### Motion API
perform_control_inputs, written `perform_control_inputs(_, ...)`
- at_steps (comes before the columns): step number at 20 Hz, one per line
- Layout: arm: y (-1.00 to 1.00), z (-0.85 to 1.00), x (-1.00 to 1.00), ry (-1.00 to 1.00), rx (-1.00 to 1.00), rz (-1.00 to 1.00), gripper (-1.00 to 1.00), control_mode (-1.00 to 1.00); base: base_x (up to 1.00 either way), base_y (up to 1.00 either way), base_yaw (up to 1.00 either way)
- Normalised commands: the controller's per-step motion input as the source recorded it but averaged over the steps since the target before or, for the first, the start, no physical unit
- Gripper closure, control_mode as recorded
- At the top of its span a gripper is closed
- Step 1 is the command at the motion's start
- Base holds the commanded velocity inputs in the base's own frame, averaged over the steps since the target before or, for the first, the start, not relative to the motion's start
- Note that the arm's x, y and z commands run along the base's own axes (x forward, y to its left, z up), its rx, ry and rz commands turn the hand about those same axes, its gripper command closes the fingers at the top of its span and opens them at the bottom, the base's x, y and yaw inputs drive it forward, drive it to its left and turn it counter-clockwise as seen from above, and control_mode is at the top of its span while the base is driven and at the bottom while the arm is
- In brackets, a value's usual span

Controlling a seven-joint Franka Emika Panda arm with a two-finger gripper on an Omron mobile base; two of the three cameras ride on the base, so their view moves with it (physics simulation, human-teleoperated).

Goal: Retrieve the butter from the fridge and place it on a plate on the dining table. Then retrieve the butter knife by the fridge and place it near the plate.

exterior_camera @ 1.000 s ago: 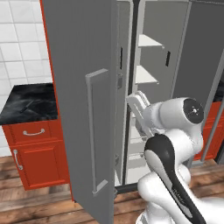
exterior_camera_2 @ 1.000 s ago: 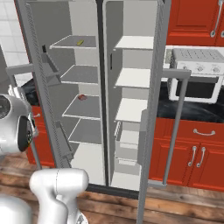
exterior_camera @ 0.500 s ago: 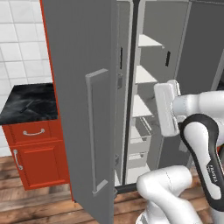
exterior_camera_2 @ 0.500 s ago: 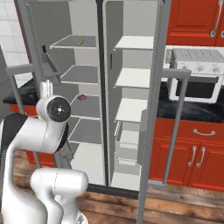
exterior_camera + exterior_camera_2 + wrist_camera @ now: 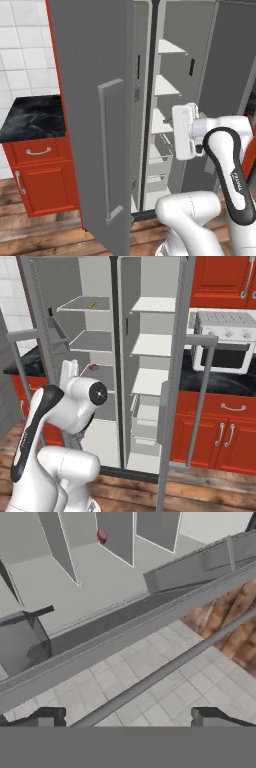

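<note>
standing before the fridge (image 5: 150,356) with both of its doors swung open, we hold our fingers (image 5: 127,716) spread wide with nothing between them, their two dark tips rising at the bottom of the hand view. in that tilted hand view the fridge's grey inner walls and shelf edges lie ahead of the fingers, a long grey door handle (image 5: 165,669) slants across just beyond them, and a small reddish lump (image 5: 102,535) sits far ahead. in the right base view the butter (image 5: 91,304) lies as a small pale-yellow stick on the top shelf of the left compartment, well above and beyond our hand, which is raised in front of that compartment's middle shelves. a white toaster oven (image 5: 230,338) stands on the marble counter (image 5: 225,381) off to our right, and another marble counter (image 5: 32,117) over red cabinets (image 5: 42,175) lies to our left, past the open door.
</note>
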Motion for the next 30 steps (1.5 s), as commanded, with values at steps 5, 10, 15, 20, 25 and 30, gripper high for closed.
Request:
perform_control_inputs(5,0.0,-0.38,0.57,0.08,0.11,0.13,-1.0,-1.0,0.0,0.0,0.0)
perform_control_inputs(10,0.03,-0.34,0.65,0.04,0.04,0.13,-1.0,-1.0,0.0,0.0,0.0)
perform_control_inputs(15,0.06,-0.26,0.72,0.04,0.0,0.15,-1.0,-1.0,0.0,0.0,0.0)
perform_control_inputs(20,0.09,-0.3,0.71,0.0,0.0,0.14,-1.0,-1.0,0.0,0.0,0.0)
perform_control_inputs(25,0.28,-0.26,0.5,0.01,0.02,0.13,-1.0,-1.0,0.0,0.0,0.0)
perform_control_inputs(30,0.46,-0.09,0.31,0.03,0.0,0.05,-1.0,-1.0,0.0,0.0,0.0)
